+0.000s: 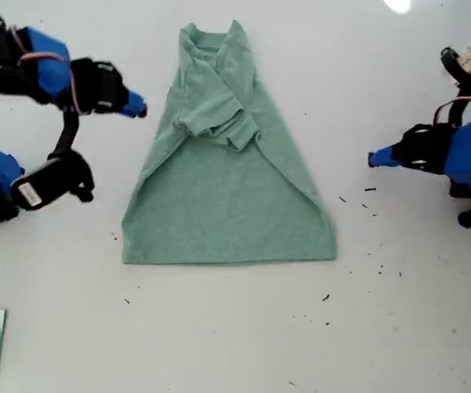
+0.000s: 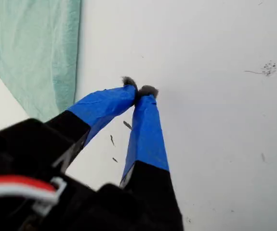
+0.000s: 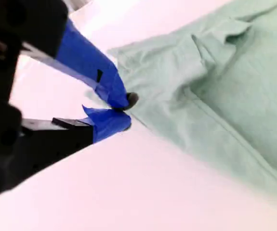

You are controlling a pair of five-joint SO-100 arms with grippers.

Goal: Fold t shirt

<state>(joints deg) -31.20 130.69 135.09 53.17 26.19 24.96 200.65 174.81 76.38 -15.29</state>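
Here the t shirt [image 1: 228, 176] is laid on the surface [image 1: 235, 336], sleeves folded in. My first gripper [image 2: 139, 91] and my second gripper [image 3: 124, 109] are held off it, jaws pressed together, empty.

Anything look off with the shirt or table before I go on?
The shirt lies lopsided: sleeves folded in and bunched unevenly mid-chest, sides tapering toward the collar. Small dark specks litter the table toward the exterior view's right.

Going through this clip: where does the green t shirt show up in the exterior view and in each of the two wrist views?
Exterior view: the t shirt lies flat mid-table, sleeves folded in, between the two arms.
First wrist view: only a hem corner shows, beyond my first gripper, not touching it.
Second wrist view: the sleeve-and-side part lies just past my second gripper.
Shared landmark: the white table.
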